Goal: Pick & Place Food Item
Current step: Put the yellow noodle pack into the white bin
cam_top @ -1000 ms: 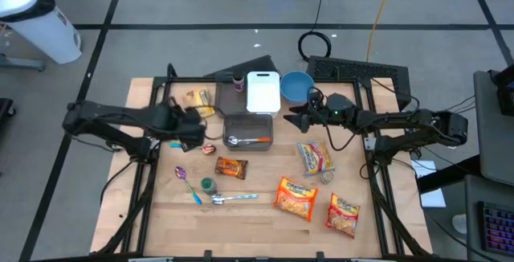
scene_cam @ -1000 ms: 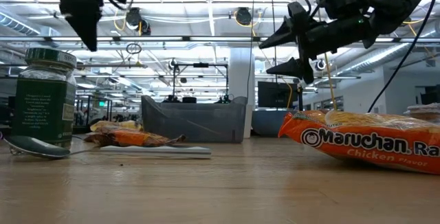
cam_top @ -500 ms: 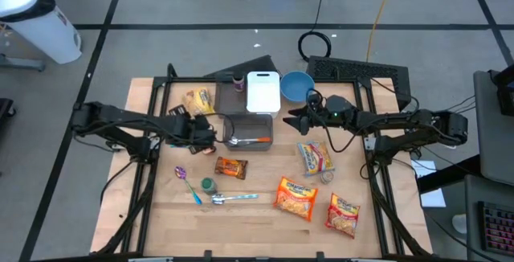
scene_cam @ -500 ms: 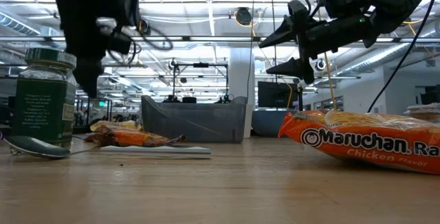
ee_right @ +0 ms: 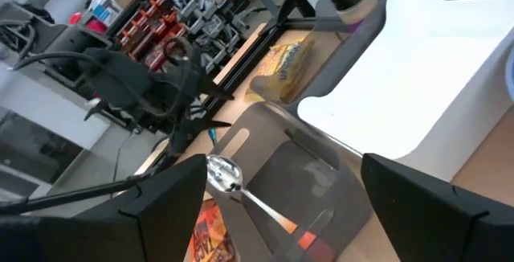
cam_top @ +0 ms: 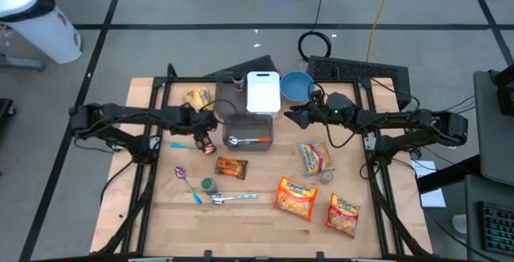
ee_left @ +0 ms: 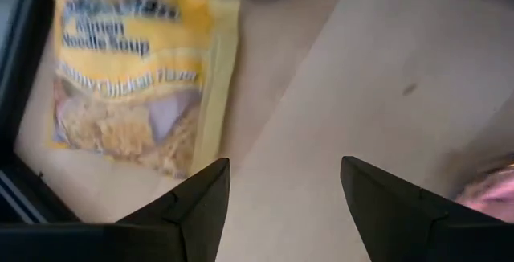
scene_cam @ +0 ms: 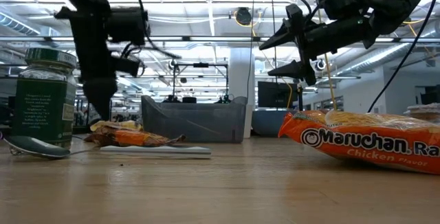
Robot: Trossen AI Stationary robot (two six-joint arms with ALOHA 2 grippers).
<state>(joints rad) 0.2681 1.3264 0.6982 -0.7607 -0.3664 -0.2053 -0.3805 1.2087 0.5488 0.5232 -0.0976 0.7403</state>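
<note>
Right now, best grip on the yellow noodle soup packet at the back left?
Judging by its pose, take the yellow noodle soup packet by a long edge, coming straight down from above: it lies flat on the table, so a side approach finds nothing to pinch. The left claw, open, is nearest.

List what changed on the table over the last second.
The left end effector came down toward the table, beside the grey bin, fingers open, holding nothing. The right end effector, the bin and the packets stayed put.
</note>
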